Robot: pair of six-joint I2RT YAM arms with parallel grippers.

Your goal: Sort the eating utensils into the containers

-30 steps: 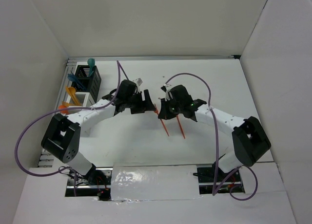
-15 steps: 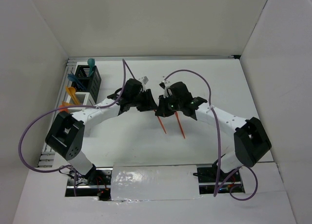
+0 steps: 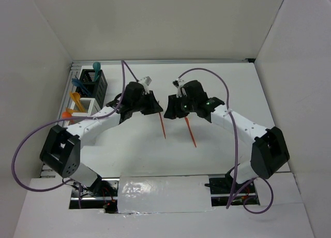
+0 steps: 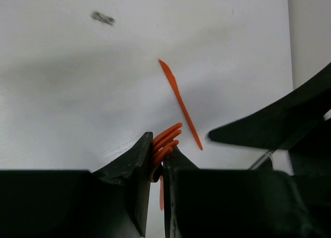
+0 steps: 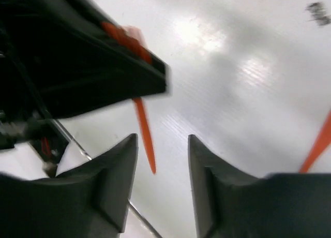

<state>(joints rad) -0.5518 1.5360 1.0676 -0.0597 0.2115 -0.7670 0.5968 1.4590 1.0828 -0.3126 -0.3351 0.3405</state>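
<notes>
Orange fork sits pinched near its tines in our left hand, handle pointing down toward the surface, approx. mid-surface. Right hand is spread, empty, v. close by. Risk: the shallow fingertip grip lets it twist or drop before reaching the bins far left, or the arms clip each other.

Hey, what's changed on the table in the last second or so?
The left gripper, jaws shut on the orange fork, rose a little, carrying it; it was apparently handed over by the right gripper, whose jaws are now open and empty. The orange knife on the table and the bins stayed put.
</notes>
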